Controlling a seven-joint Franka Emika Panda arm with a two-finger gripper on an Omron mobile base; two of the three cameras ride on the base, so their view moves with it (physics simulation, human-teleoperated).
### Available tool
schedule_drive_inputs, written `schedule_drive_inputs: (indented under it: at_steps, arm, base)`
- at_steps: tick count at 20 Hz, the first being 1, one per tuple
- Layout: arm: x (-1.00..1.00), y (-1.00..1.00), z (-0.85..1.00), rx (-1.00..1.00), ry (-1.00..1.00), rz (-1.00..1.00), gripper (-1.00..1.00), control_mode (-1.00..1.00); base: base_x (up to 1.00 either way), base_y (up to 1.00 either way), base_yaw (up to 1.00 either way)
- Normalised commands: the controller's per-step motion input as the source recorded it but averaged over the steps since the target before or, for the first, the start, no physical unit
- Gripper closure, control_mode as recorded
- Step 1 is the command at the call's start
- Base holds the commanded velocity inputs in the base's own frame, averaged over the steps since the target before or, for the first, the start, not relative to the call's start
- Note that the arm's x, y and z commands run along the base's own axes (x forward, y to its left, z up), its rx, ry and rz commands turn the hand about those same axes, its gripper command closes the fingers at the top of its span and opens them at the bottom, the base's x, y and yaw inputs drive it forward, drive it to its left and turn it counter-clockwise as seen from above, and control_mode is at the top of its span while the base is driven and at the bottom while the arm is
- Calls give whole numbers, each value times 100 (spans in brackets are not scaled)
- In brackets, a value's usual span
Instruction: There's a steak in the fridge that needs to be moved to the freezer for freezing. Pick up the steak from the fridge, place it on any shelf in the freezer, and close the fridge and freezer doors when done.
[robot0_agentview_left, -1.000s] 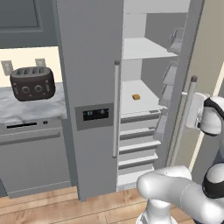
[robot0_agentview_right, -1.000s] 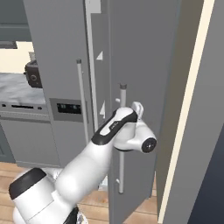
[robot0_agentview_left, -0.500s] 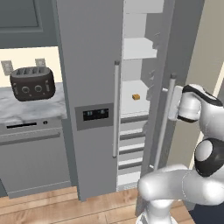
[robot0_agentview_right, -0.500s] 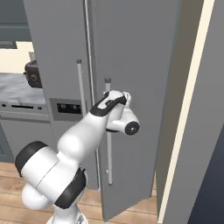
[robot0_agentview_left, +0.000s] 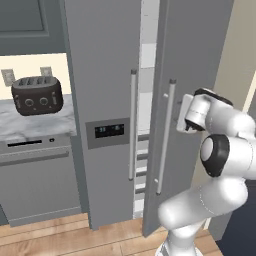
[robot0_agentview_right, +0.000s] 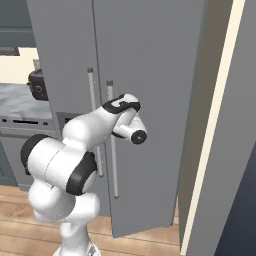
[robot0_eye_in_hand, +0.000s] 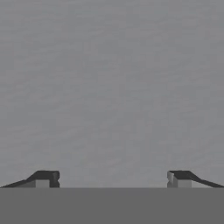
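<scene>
nearly shut: fridge door a crack away from closed

the wider fridge door (robot0_agentview_left: 192, 75) stands almost closed, leaving a narrow vertical gap beside the freezer door (robot0_agentview_left: 102, 90), which sits flush and shut. through that gap slivers of the fridge (robot0_agentview_left: 147, 65) interior show: a pale back wall above and the white edges of drawers lower down. the steak cannot be made out anywhere; whatever lies on the shelves is hidden behind the two doors.

the claw (robot0_eye_in_hand: 113, 178) faces the grey skin of the fridge door at close range, its two dark fingertips (robot0_eye_in_hand: 46, 178) set wide apart with nothing between them. in the left base view the hand presses up against the door face just right of the fridge door's long silver handle (robot0_agentview_left: 165, 136); whether the tips touch the panel cannot be told. the freezer door's handle (robot0_agentview_left: 132, 124) runs parallel just across the gap, with the dark dispenser panel (robot0_agentview_left: 109, 131) to its left.

left of the unit, a dark toaster (robot0_agentview_left: 37, 95) sits on a marbled surface (robot0_agentview_left: 30, 127) above a grey dishwasher front (robot0_agentview_left: 37, 180). in the right base view a tall beige wall edge (robot0_agentview_right: 215, 115) stands close on the right, and the toaster is partly hidden behind the unit.
</scene>
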Motion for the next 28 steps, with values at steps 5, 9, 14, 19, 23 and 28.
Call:
schedule_drive_inputs:
  at_steps: [5,9,14,19,23,28]
  arm:
    - [32,27,0,-1,-1,-5,-100,-100]
    - [45,14,0,0,0,-5,-100,-100]
    - [61,7,0,0,4,-4,-100,-100]
    - [66,0,0,0,6,-2,-100,-100]
    - [63,1,0,0,5,-1,-100,-100]
    - [66,10,-1,-1,5,0,-100,-100]
  base:
    - [0,0,0]
    - [0,0,0]
    - [0,0,0]
    - [0,0,0]
    - [0,0,0]
    - [0,0,0]
